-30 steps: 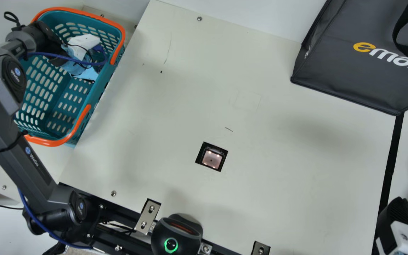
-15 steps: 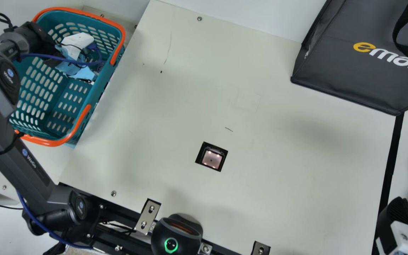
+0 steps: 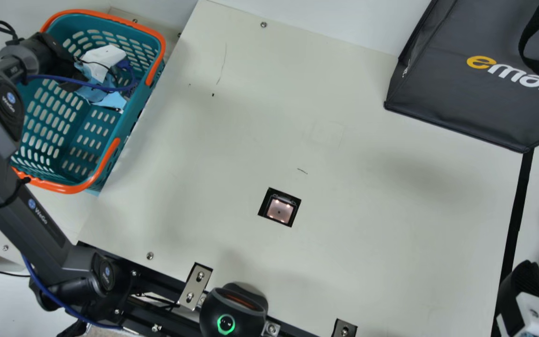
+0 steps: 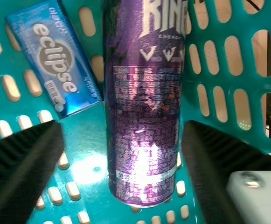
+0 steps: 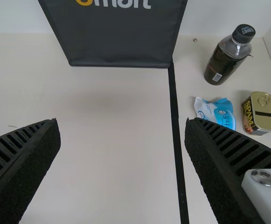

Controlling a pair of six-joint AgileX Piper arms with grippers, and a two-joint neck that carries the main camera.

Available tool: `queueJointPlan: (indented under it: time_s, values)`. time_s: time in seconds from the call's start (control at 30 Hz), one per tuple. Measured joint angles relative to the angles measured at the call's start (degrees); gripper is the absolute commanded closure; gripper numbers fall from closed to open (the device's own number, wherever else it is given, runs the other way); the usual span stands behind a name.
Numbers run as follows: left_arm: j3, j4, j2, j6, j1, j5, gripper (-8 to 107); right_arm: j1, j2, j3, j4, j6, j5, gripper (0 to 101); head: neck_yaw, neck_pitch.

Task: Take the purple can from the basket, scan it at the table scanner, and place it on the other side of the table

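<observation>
The purple can is inside the teal basket, at the upper left of the main view. In my left wrist view it runs down the middle of the frame, its upper end cut off by the top edge: deep metallic purple, glossy, darker along its left side. Large pale lettering crosses its upper part, with a block of fine silvery print lower down, a silver band near the rounded base and a bright glare just above that band. A blue packet is just beside it, upper left.

My left pincer is down in the basket, open, one finger toward each side of the can. My right pincer is at the lower right of the main view, fingers spread with nothing between them. The scanner sits in the desk, a little below the frame's centre.
</observation>
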State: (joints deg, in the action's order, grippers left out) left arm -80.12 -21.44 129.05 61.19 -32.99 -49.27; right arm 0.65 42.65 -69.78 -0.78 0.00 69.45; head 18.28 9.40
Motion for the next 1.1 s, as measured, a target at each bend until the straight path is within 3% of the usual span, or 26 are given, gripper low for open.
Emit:
queueJointPlan:
  time_s: [0.4, 0.9, 0.97, 1.1]
  values:
    - [1.65, 0.33, -0.10, 0.23, 0.49, 1.30, 9, 0.00, 0.00, 0.00, 0.00, 0.00, 0.06, 6, 0.00, 0.00]
    - [2.88, 0.96, 0.12, 0.79, 0.71, 2.50, 107, 0.00, 0.00, 0.00, 0.00, 0.00, 0.06, 6, 0.00, 0.00]
    - [2.88, 0.96, 0.12, 0.79, 0.71, 2.64, 107, 0.00, 0.00, 0.00, 0.00, 0.00, 0.06, 6, -0.09, 0.00]
    - [3.10, 1.19, 0.34, 0.79, 0.71, 2.75, 94, 0.00, 0.00, 0.00, 0.00, 0.00, 0.06, 6, 0.00, -0.09]
